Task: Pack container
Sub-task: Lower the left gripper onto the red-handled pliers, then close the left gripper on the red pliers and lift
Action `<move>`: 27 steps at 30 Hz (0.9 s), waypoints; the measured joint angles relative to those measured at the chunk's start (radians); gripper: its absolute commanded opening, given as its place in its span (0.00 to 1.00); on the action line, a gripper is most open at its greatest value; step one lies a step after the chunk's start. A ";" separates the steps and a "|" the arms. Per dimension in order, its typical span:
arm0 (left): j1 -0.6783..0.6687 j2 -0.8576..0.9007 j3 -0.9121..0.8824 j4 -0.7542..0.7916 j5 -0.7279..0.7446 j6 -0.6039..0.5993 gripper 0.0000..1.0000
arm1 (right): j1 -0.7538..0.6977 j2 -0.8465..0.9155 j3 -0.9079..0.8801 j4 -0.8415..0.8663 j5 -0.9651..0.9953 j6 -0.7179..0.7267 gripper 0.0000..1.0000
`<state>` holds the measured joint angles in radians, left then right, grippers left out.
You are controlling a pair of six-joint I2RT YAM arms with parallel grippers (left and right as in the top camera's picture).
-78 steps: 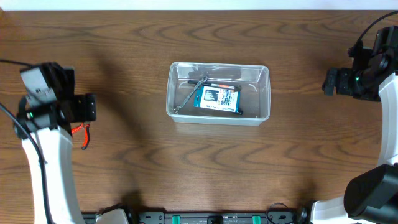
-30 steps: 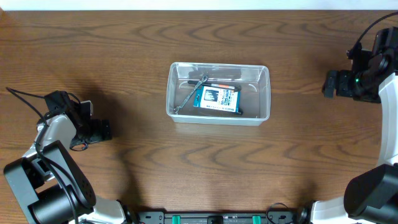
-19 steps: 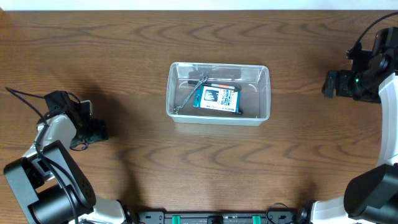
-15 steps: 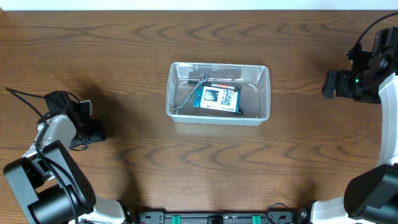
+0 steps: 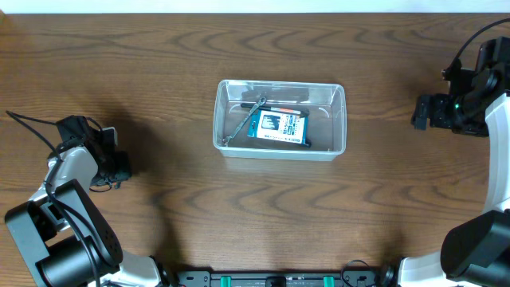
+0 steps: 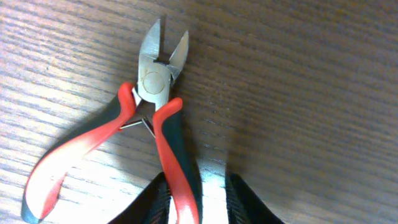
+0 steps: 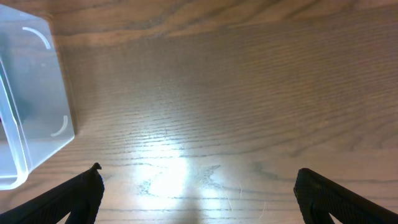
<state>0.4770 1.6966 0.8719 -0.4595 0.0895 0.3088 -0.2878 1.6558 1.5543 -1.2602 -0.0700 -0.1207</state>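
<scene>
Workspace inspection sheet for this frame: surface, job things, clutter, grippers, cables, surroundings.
Surface: brown wood-grain table.
Job's things: clear rectangular plastic tub, centre, holding blue-and-white box and slim metal tool; red-and-black side cutters flat on table, left.
Clutter: nothing seen.
Grippers: left gripper closing, straddling one cutter handle; right gripper open, empty.
Cables: black cable by left arm.
Surroundings: white strip past far edge.
</scene>
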 measured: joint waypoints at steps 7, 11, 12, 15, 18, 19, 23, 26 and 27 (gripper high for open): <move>0.000 0.001 0.000 0.004 -0.007 0.003 0.14 | 0.000 0.000 0.000 -0.010 0.000 0.000 0.99; 0.000 0.001 0.000 0.010 -0.011 0.005 0.12 | 0.000 0.000 0.000 -0.012 0.000 0.000 0.99; 0.000 0.001 0.000 0.010 -0.011 0.005 0.12 | 0.000 0.000 0.000 -0.012 0.000 0.000 0.99; 0.000 0.001 0.000 0.010 -0.011 0.005 0.08 | 0.000 0.000 0.000 -0.012 0.000 0.000 0.99; 0.000 0.001 0.001 0.014 -0.014 0.004 0.06 | 0.000 0.000 0.000 -0.013 0.000 0.000 0.99; 0.000 0.001 0.001 0.015 -0.014 0.005 0.06 | 0.000 0.000 0.000 -0.013 0.000 0.000 0.99; 0.000 0.002 0.002 0.020 -0.014 -0.009 0.06 | 0.000 0.000 0.000 -0.013 0.000 0.000 0.99; -0.003 0.003 0.014 -0.002 -0.002 -0.043 0.06 | 0.000 0.000 0.000 -0.014 0.000 0.000 0.99; -0.006 0.004 0.023 -0.019 0.005 -0.051 0.06 | 0.000 0.000 0.000 -0.014 0.000 0.000 0.99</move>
<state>0.4706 1.7008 0.8951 -0.4782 0.0948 0.2577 -0.2878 1.6562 1.5543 -1.2743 -0.0696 -0.1207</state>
